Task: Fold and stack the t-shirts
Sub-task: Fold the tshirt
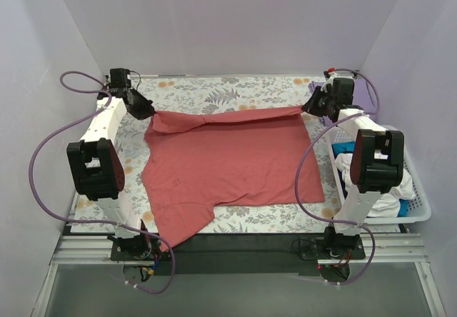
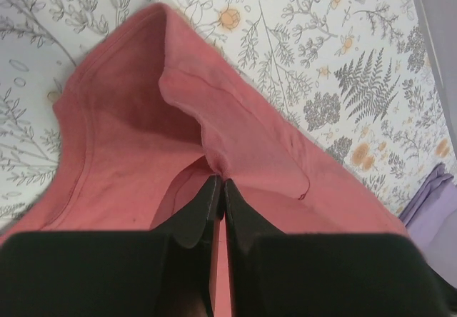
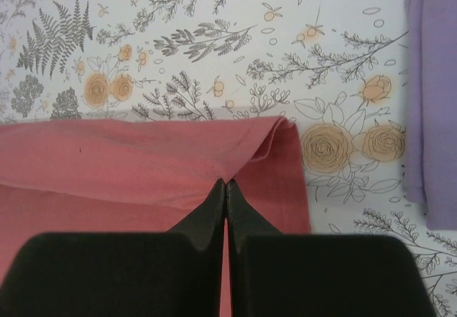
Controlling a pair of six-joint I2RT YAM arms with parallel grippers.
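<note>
A salmon-red t-shirt (image 1: 228, 160) lies spread over the floral table cloth, one sleeve hanging off the near edge. My left gripper (image 1: 146, 110) is shut on its far left corner, pinching a fold of red cloth (image 2: 128, 117) at the fingertips (image 2: 220, 180). At the far right corner my right gripper (image 1: 308, 106) is shut on the hem (image 3: 107, 160), fingertips (image 3: 226, 182) closed on it. Between the two grippers the far edge is stretched in a nearly straight line. A lavender-purple t-shirt (image 3: 428, 81) lies beyond the right corner and also shows at the edge of the left wrist view (image 2: 432, 203).
A white slatted basket (image 1: 427, 210) with white and blue cloth in it stands at the right edge of the table, beside the right arm. Purple cables loop out from both arms. Walls close in the back and both sides.
</note>
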